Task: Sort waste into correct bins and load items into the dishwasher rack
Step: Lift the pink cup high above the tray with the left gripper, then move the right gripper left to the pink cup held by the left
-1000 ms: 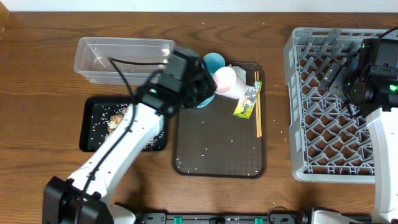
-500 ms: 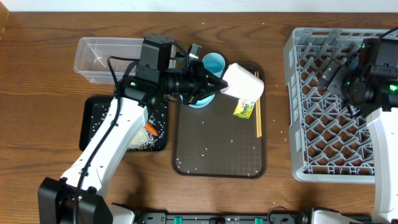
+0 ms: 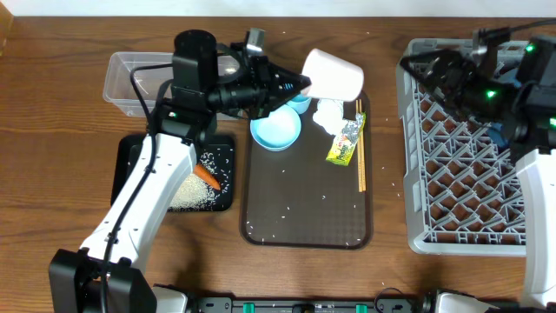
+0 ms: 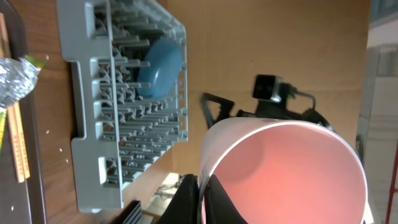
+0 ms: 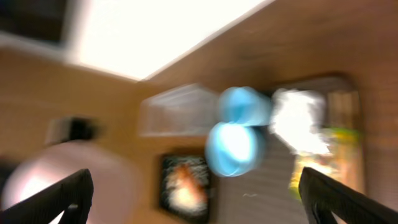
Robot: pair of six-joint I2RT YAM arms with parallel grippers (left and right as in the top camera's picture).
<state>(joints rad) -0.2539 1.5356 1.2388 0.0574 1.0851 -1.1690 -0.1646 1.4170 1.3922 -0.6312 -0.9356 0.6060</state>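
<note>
Pink-lined, the white-pink cup (image 3: 333, 74) is pinched at its rim by left fingers (image 4: 185, 198); right fingers (image 5: 62, 196) spread, view blurred.

White-pink cup (image 3: 333, 74) aloft, tipped sideways, nr tissue (image 3: 328, 113)

Brown serving tray (image 3: 304, 213): flat, dark, rounded corners, low raised rim; long side runs away from the near table edge; lies flat on the wooden table (image 3: 52, 104). Table: mid-brown, grain running left to right; shows on all four sides of the tray. Behind the tray, past the far table edge, a pale strip (image 3: 261, 7); floor or wall, cannot tell. Well to the tray's left and behind it, at the corner of the overhead view, a tan edge (image 3: 3, 30); too little shows to name it. Right wrist view badly blurred; bright white patch (image 5: 168, 31) above the tray there, unidentifiable.
</note>
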